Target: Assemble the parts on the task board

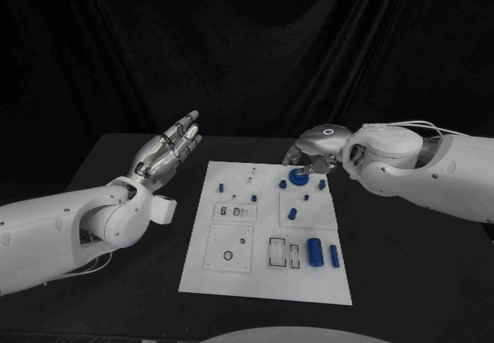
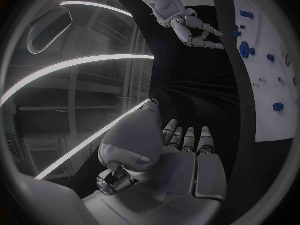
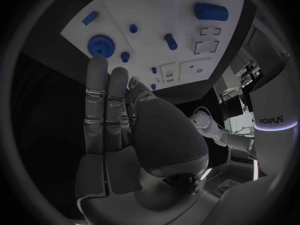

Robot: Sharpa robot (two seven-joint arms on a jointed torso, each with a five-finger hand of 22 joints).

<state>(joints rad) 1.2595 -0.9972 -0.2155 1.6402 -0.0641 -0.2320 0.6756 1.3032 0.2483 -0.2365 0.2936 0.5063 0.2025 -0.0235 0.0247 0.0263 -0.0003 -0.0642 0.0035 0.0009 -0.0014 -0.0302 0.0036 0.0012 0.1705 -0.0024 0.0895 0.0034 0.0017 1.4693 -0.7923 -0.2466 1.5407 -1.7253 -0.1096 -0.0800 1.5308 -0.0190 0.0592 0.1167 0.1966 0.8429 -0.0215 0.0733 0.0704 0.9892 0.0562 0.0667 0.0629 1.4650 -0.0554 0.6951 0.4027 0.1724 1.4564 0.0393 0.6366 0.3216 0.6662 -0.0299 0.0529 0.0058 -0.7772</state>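
A: Which step is in hand?

B: It looks like the reach for a part. The right hand (image 1: 309,158) hangs over the far edge of the board (image 1: 232,282), right above the blue disc (image 1: 296,178) that sits near the board's far right corner. In the right wrist view its fingers (image 3: 106,92) lie straight and together, pointing at that disc (image 3: 100,45), with nothing between them. So the hand is empty and not clenched.

A: Is it touching the disc?

B: No. In the head view the fingertips come close to it, but they are still above it.

A: And the left hand?

B: The left hand (image 1: 170,152) is raised off the board's left edge, above the black table (image 1: 123,153), palm flat, fingers stretched and empty. It is well apart from every part.

A: Where do the other parts lie?

B: Small blue pegs (image 1: 220,187) are scattered over the far half of the board. A thick cylinder (image 1: 315,251) and a thin pin (image 1: 335,255) lie side by side near the right edge, close to the near corner, beside two rectangular slots (image 1: 281,253).

A: What does the next move call for?

B: Probably a lowering of the right hand and a curl of the fingers round the disc's rim. The disc is low and flat, so the pinch must come in from its sides. Little of the assembly seems done.
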